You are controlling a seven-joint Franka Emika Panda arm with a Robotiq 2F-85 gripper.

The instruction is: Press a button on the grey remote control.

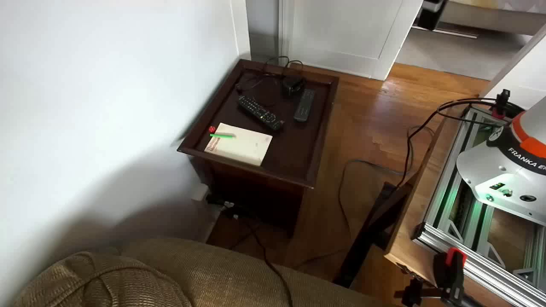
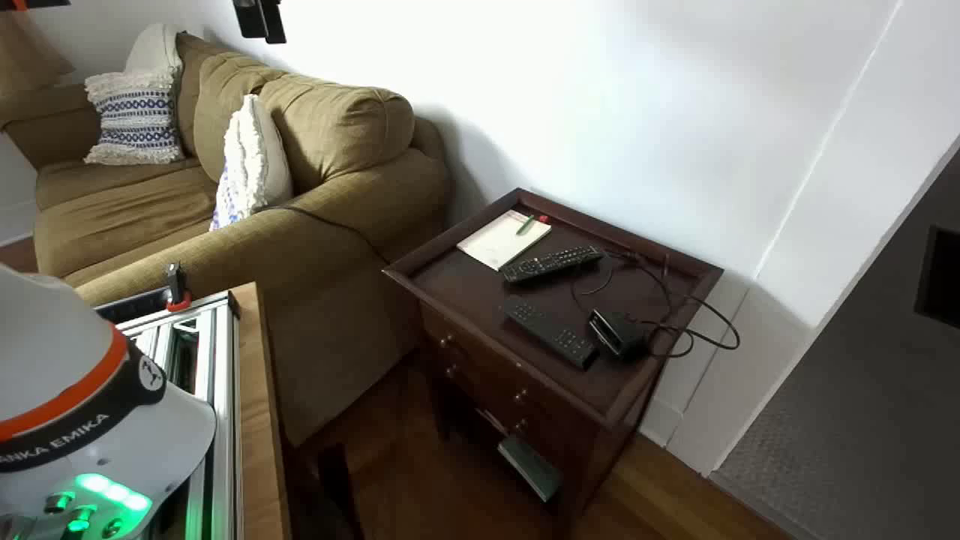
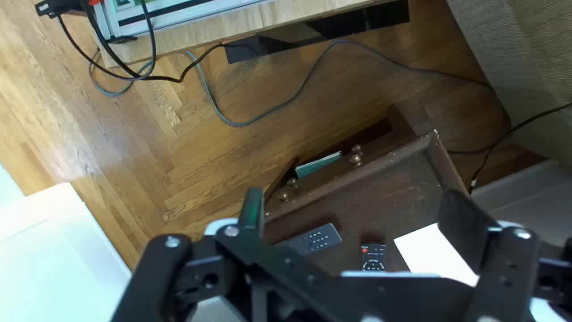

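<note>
black end effector (image 3: pixel 353 210), spread wide, grey remote (image 2: pixel 547 330) well apart

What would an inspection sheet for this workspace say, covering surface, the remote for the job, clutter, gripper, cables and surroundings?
Surface: dark side table, edges raised.
Job's things: grey remote control, lying near a black box; touching or apart, cannot tell.
Clutter: blacker remote, pale booklet with a green stick partly on it, small red object nearby.
Gripper: open in the wrist view; nothing seen held.
Cables: black cables by the box loop past the table's edge; blue-grey cable on the floor.
Surroundings: tan couch, white wall, wooden bench under the arm's base.
</note>
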